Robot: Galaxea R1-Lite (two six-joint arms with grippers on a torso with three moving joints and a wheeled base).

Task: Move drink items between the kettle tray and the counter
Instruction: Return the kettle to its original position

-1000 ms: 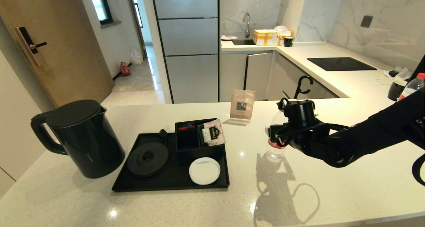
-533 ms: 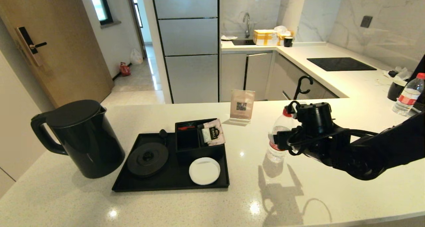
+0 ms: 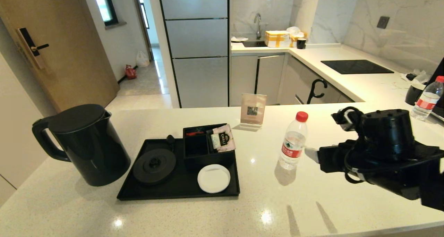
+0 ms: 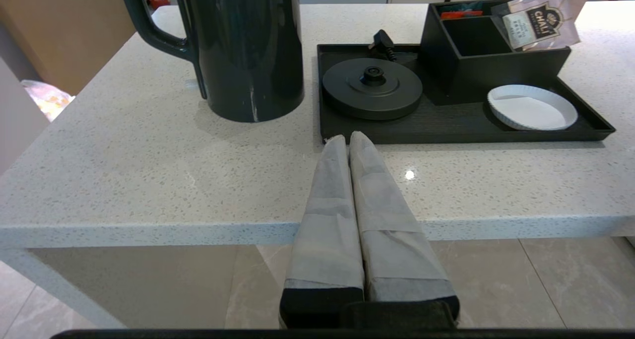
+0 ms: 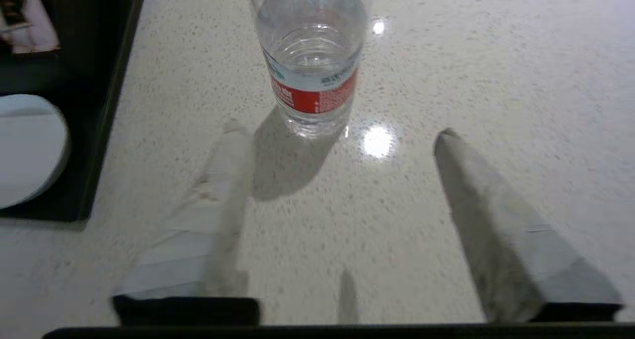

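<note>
The water bottle (image 3: 293, 141) stands upright on the worktop (image 3: 208, 212), well right of the kettle tray (image 3: 138, 195) and free of any grip. The right hand (image 5: 342, 135) hovers just beside it on the side away from the tray, fingers (image 5: 476, 195) spread wide, nothing between them. The kettle (image 3: 83, 145) stands on the worktop touching or just off the tray's left rim, not on its round base (image 3: 154, 166). The white coaster (image 3: 213, 178) on the tray lies bare. The left hand (image 4: 349, 139) is parked above the worktop's near edge, fingers pressed together.

Judged step: the bottle has been set on the worktop and let go; the likely next move is the kettle. That calls for a firm hold on the loop handle (image 3: 43, 140) and a level lift.

Hidden or unclear: the left hand does not show in the head view; the bottle's cap is cut off in the right wrist view; one right finger is blurred; the contents of the compartment box (image 3: 204, 145), beyond a sachet (image 3: 222, 138), cannot be made out.
</note>
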